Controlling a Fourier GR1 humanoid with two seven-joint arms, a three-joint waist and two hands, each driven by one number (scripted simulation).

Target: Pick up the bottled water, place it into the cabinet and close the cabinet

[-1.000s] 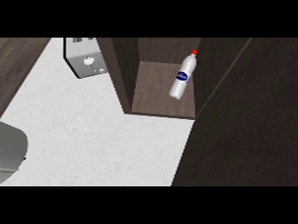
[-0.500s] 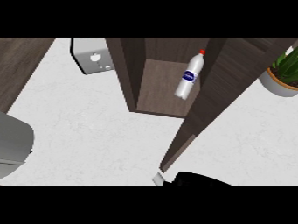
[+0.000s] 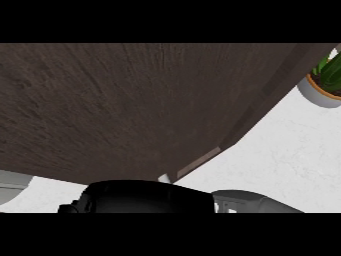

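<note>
The dark wood cabinet door (image 3: 121,110) fills most of my view, so the bottled water is hidden and I cannot tell which way it points. My hand (image 3: 140,197) shows as a black mass at the lower edge; I cannot tell how its fingers stand. A potted plant (image 3: 335,75) stands on the white counter (image 3: 291,160) at the upper right.

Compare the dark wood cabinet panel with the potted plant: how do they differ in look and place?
The cabinet panel is dark brown, flat and fills most of the view; the potted plant is small, green-leaved in a round pale pot, at the upper right edge. Both border the white counter.

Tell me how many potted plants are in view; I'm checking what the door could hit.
1: the potted plant at the upper right, on the white counter beside the cabinet door, which may hide others.
</note>
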